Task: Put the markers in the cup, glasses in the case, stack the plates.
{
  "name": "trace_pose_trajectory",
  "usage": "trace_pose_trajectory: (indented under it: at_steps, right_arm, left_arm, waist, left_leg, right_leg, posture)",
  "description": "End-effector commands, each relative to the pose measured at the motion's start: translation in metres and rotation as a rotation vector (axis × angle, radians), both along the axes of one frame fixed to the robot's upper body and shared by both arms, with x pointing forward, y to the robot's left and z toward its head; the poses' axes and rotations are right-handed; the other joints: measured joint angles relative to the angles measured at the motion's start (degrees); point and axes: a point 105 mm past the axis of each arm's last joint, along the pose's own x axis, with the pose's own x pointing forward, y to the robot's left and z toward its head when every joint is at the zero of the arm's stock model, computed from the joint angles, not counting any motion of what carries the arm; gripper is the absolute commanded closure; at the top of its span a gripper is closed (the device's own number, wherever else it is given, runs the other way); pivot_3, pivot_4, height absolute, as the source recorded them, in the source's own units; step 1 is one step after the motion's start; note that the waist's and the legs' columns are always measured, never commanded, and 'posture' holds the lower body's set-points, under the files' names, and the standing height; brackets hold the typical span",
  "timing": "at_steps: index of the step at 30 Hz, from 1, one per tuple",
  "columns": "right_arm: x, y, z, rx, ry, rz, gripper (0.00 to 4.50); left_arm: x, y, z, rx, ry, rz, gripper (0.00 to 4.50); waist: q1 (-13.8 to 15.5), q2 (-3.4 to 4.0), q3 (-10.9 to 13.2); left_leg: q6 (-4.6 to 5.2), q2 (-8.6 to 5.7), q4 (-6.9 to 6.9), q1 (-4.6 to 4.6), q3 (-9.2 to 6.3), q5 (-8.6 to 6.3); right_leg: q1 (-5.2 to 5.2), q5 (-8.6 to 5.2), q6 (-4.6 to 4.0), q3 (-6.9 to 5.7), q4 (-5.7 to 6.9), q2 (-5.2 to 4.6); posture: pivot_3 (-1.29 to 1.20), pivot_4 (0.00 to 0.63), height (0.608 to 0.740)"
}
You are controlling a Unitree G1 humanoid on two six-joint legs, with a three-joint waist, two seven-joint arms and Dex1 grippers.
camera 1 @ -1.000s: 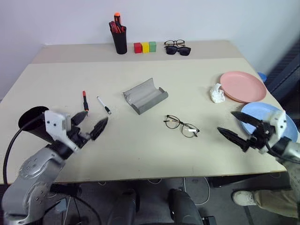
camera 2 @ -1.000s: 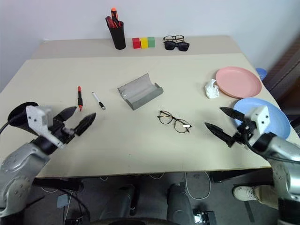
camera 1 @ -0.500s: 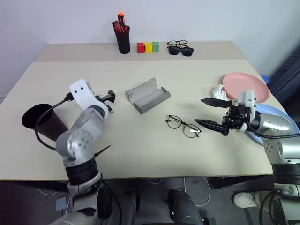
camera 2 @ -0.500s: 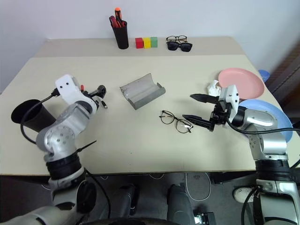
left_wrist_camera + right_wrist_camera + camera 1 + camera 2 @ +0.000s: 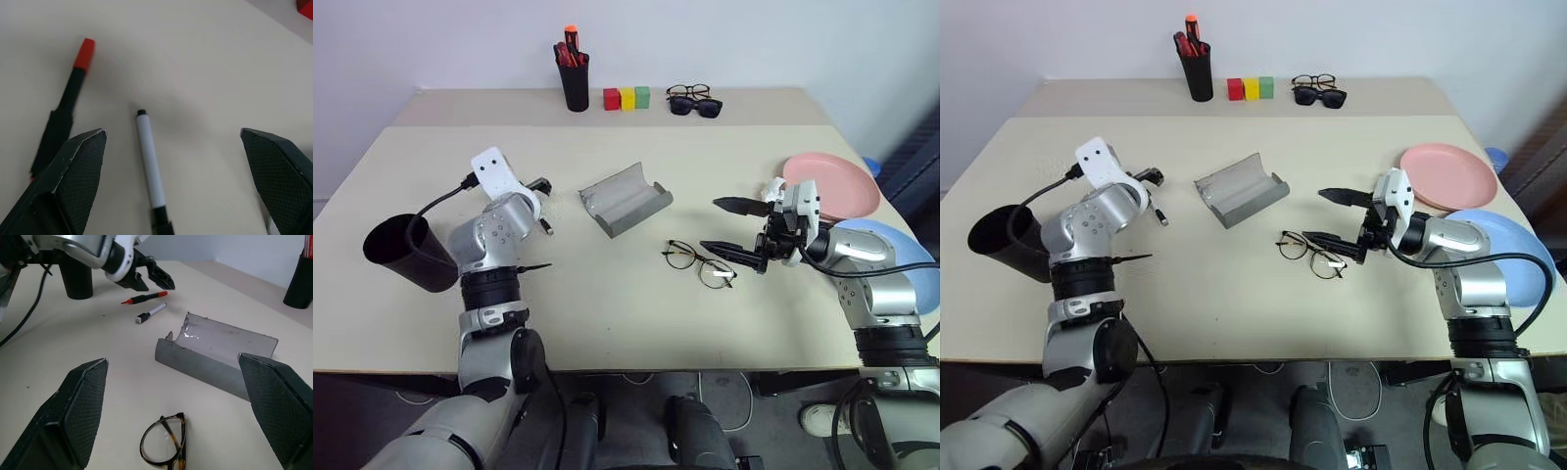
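Two markers lay flat on the left half of the table (image 5: pixel 607 304), and judged them the first job. Saw the left fingers (image 5: pixel 73 171) spread wide and empty, hovering low over that spot. Found the white marker (image 5: pixel 149 166) within their gap, apart from either pad, its long axis running roughly along the line the fingers pointed, black cap at the near end. Placed the red marker (image 5: pixel 66 112) just beside it on the left, almost parallel, mostly outside the gap and partly behind one finger. Reckoned a straight drop and a squeeze across the white barrel would do, with care not to catch the red one too. Noted the cup (image 5: pixel 406 253) near the table's left edge, nearer and further left than the markers, so well within the left arm's reach.

Saw the right fingers (image 5: pixel 83 406) likewise wide apart and holding nothing, pointing left and about level. Found the glasses (image 5: pixel 697 264) lying on the table near its middle, just left of the fingertips and below them. Spotted the case (image 5: pixel 622 199) open, further left and farther back. Left for later, by this reading: the pink plate (image 5: pixel 837 181) and the blue plate (image 5: pixel 901 259) at the right edge, unstacked.
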Motion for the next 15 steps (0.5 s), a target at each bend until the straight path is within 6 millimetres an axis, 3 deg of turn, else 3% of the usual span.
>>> trace_pose_trajectory:
  at_steps: [1, 10, 14, 15]
  right_arm:
    - [-0.002, 0.002, 0.014, 0.001, -0.055, 0.004, 0.17]
    - [-0.002, -0.003, 0.017, 0.0, -0.061, -0.028, 0.17]
    - [-0.002, -0.005, 0.016, 0.004, -0.061, -0.042, 0.17]
    - [-0.002, -0.005, 0.015, 0.004, -0.06, -0.043, 0.11]
  left_arm:
    - [0.008, -0.007, 0.004, -0.006, 0.006, 0.045, 0.0]
    - [0.007, -0.013, -0.023, 0.02, 0.119, 0.155, 0.0]
    - [0.005, -0.005, -0.034, 0.053, 0.195, 0.234, 0.0]
    - [0.005, -0.004, -0.034, 0.07, 0.206, 0.25, 0.52]
  waist:
    - [0.01, 0.0, 0.0]
    - [-0.23, -0.03, 0.02]
    - [-0.33, -0.03, 0.02]
    - [-0.45, -0.03, 0.02]
  left_leg:
    - [0.0, 0.0, 0.0, 0.0, 0.0, 0.0]
    - [-0.01, 0.01, -0.02, 0.0, 0.01, 0.01]
    - [-0.03, 0.01, 0.03, 0.01, 0.04, 0.01]
    - [-0.03, 0.01, 0.03, 0.01, 0.05, 0.01]
  right_leg:
    - [0.0, 0.01, 0.01, 0.0, 0.0, 0.0]
    - [-0.04, 0.03, 0.06, 0.01, 0.02, 0.0]
    - [-0.02, 0.05, 0.12, 0.02, 0.02, 0.0]
    - [-0.02, 0.05, 0.14, 0.02, 0.02, 0.0]
  posture:
    - [0.0, 0.15, 0.74]
    - [0.0, 0.15, 0.74]
    - [0.0, 0.15, 0.74]
    - [0.0, 0.15, 0.74]
